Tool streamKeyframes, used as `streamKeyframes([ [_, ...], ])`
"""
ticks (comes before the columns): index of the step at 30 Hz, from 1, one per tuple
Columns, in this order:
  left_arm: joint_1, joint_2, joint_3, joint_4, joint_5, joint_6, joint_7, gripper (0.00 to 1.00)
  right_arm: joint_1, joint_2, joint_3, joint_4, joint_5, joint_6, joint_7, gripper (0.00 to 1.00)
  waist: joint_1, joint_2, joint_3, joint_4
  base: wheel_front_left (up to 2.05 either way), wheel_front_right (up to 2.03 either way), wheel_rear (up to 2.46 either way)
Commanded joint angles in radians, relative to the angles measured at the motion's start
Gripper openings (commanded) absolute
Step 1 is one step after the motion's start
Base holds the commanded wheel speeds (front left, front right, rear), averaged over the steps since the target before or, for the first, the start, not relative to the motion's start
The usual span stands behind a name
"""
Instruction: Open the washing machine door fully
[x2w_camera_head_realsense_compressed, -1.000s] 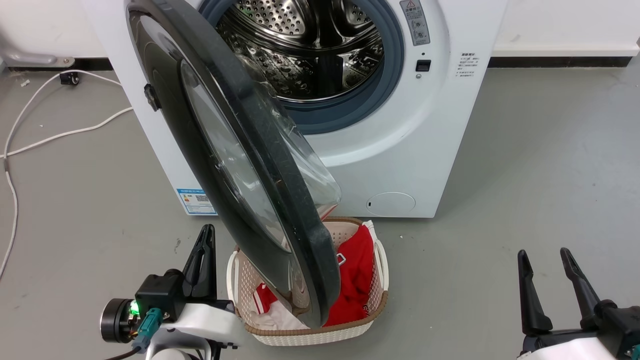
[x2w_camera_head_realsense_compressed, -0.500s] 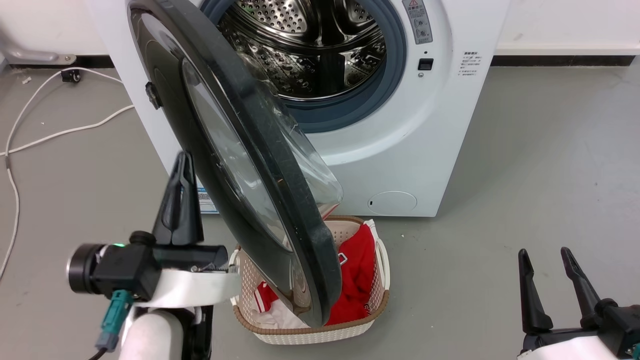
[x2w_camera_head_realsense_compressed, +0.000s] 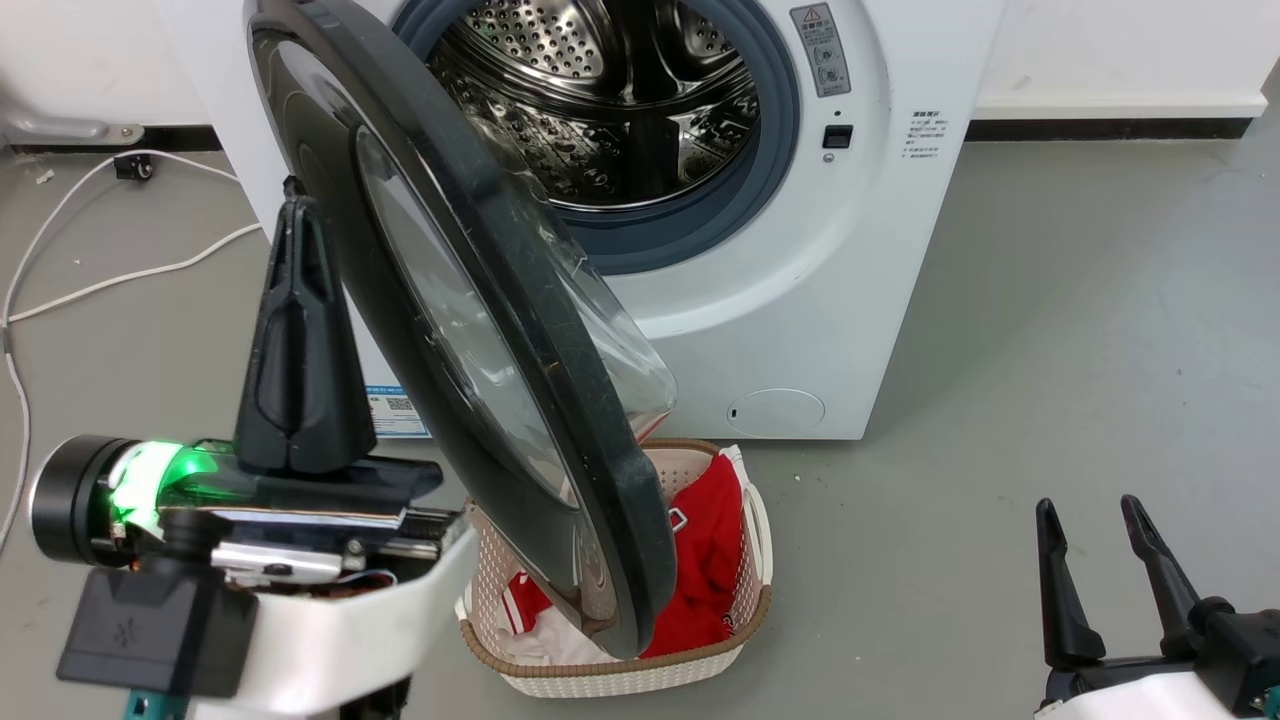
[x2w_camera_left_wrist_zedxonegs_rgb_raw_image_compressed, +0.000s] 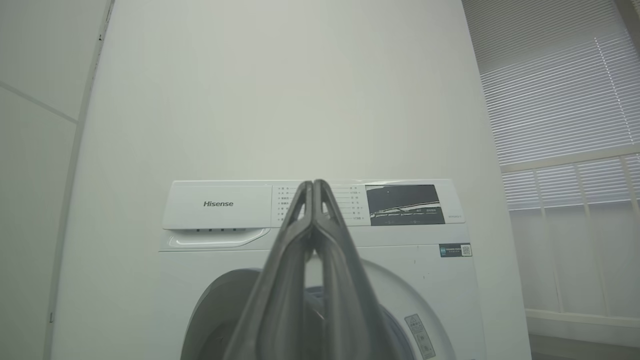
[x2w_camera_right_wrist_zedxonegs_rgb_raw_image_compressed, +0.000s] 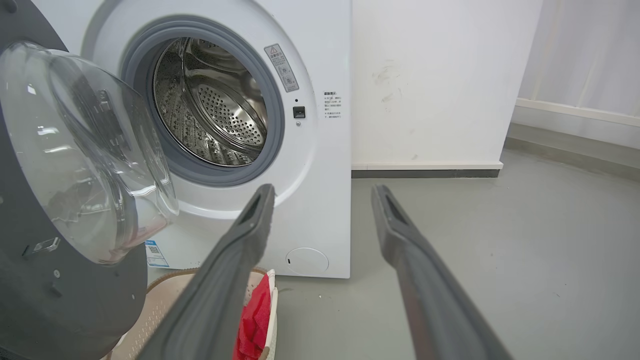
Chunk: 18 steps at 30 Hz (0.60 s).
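Head view: washing machine door (x2w_camera_head_realsense_compressed: 450, 330) is half open, hanging over the basket (x2w_camera_head_realsense_compressed: 600, 682) w/ red clothes. Left gripper (x2w_camera_head_realsense_compressed: 298, 215), fingers pressed together, is just beside the door's outer face. Can't tell if it touches. A push there would prob swing it shut. Right gripper (x2w_camera_head_realsense_compressed: 1088, 508) is spread, low, well apart.

Left wrist view: "Hisense" (x2w_camera_left_wrist_zedxonegs_rgb_raw_image_compressed: 218, 203) on the washing machine (x2w_camera_left_wrist_zedxonegs_rgb_raw_image_compressed: 410, 300).

Right wrist view: warning sticker (x2w_camera_right_wrist_zedxonegs_rgb_raw_image_compressed: 281, 67), words too small to read.
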Motion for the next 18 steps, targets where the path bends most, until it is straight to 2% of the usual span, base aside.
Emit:
streamKeyframes([
  [1, 0.004, 0.002, -0.011, -0.015, 0.003, -0.006, -0.002, 0.0, 0.003, 0.004, 0.001, -0.002, -0.004, -0.001, 0.001, 1.0, 0.0, 0.0, 0.0, -0.002, 0.0, 0.0, 0.0],
  [8, 0.025, 0.002, -0.135, -0.088, -0.023, -0.045, 0.05, 0.0, 0.011, 0.004, 0.0, 0.002, 0.001, -0.001, 0.001, 1.0, 0.0, 0.0, -0.005, -0.009, 0.0, 0.0, 0.0],
  [18, 0.086, 0.012, -0.315, -0.075, -0.045, -0.09, 0.145, 0.0, 0.017, 0.004, -0.001, 0.009, 0.005, -0.001, 0.003, 1.0, 0.0, 0.0, -0.002, 0.005, 0.0, 0.0, 0.0],
])
